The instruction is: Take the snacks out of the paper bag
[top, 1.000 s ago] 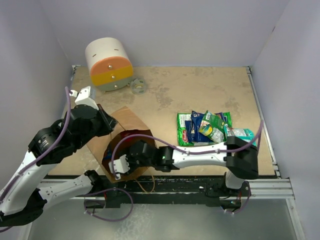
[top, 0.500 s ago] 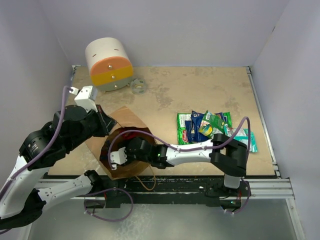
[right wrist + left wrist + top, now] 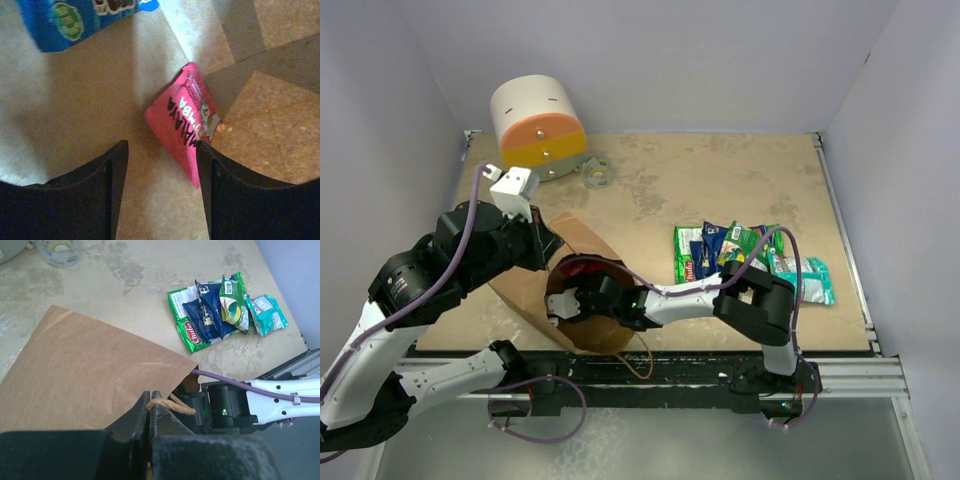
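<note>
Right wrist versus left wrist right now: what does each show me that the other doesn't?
Right wrist only: the right gripper open, facing a pink packet, with a blue packet beyond. Left wrist only: the left gripper shut on the paper bag's cord handle, and a pile of packets on the table. Both: the bag, inside versus outside.

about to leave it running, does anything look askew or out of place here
The paper bag isn't upright: it lies tipped on the table, held by its handle in the shut left hand, with the right hand open inside near a pink packet. The snacks outside lie heaped, overlapping.
</note>
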You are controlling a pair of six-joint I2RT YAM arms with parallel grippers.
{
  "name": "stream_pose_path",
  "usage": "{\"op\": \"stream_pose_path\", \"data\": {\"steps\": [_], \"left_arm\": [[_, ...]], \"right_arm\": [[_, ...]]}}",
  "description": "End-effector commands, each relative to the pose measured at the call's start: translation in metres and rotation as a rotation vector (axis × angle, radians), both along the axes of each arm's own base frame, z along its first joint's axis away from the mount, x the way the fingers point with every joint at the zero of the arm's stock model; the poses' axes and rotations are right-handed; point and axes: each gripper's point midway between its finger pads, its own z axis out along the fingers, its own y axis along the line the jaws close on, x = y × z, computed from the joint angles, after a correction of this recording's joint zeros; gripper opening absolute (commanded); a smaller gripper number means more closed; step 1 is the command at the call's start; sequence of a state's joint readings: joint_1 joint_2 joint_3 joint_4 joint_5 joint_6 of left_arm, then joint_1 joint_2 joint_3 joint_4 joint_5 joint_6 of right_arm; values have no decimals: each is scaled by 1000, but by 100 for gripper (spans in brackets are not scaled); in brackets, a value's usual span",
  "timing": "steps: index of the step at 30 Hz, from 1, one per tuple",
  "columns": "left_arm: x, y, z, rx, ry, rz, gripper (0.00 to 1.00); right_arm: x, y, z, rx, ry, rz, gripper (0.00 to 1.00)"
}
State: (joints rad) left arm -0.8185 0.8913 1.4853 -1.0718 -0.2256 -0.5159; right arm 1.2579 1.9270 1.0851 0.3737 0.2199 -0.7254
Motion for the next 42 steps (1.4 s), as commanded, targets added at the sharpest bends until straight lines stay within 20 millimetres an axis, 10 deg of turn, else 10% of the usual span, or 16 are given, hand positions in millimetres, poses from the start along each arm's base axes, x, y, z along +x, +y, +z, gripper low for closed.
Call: {"op": "stream_pose_path", "data": {"steps": [1,15,23,31,42], "left_arm": [[3,-6,28,-39,-96,-46,0],[0,-11,24,-36,-81,-79,0],[3,-1,17,-33,-50,-3,0],[4,23,12,-26,-35,127,0],[11,39,13,-32,-50,239,0]], "right_arm": [[20,17,16,52,-40,-22,60],[91,52,10,95,-86,-211,58],[100,56,14,111,-96,-247,27],[92,61,32,135,-61,-196,0],[52,57,71,205,6,-129,0]]}}
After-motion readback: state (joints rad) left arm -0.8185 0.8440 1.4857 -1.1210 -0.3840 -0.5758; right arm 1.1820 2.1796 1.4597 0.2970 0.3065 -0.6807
